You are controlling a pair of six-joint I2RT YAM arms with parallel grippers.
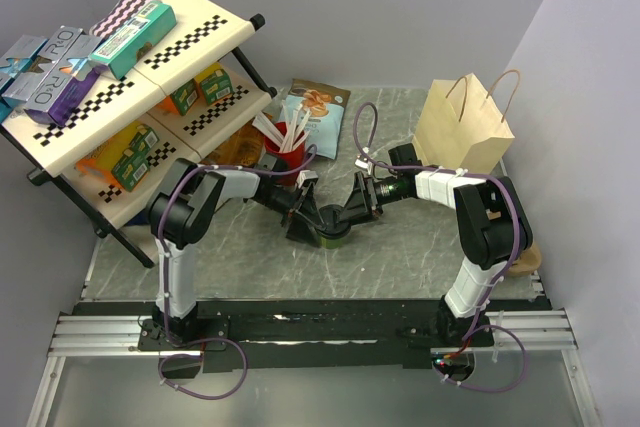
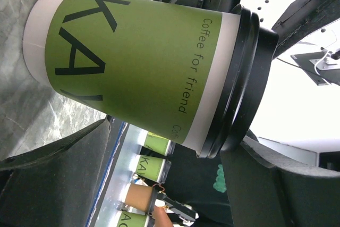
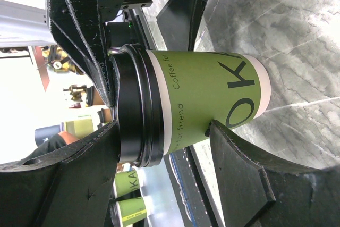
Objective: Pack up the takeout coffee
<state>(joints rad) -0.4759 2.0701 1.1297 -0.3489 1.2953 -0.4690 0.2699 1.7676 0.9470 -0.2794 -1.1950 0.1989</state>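
Left gripper (image 1: 308, 219) and right gripper (image 1: 350, 215) meet nose to nose at the middle of the grey marbled surface (image 1: 420, 257), with the coffee cup (image 1: 329, 237) between them. Both grippers are spread wide, and each is rolled onto its side, so that one finger lies above the other. Left wrist view: the green cup fills the frame, its base toward the surface and its black lid (image 2: 241, 78) on; the sleeve reads "Coffee for friend". The left gripper's fingers (image 2: 58, 174) reach the cup's side wall, one near the lower sleeve, the other by the lid's rim; contact cannot be told. Right wrist view: the right gripper's fingers (image 3: 265, 184) stand likewise, one tip at the sleeve, the other at the lid. The cup is longer than the gap of either gripper and is pinched between the right pair of fingers; whether the left pair pinches it too cannot be told. Behind the cup, a red cup (image 1: 287, 152) holding white stirrers stands just before a blue snack pouch (image 1: 315, 109). A brown paper bag (image 1: 462, 127) with handles stands upright at the far right, well apart from the cup. A tilted rack (image 1: 150, 77) of boxed goods occupies the far left.
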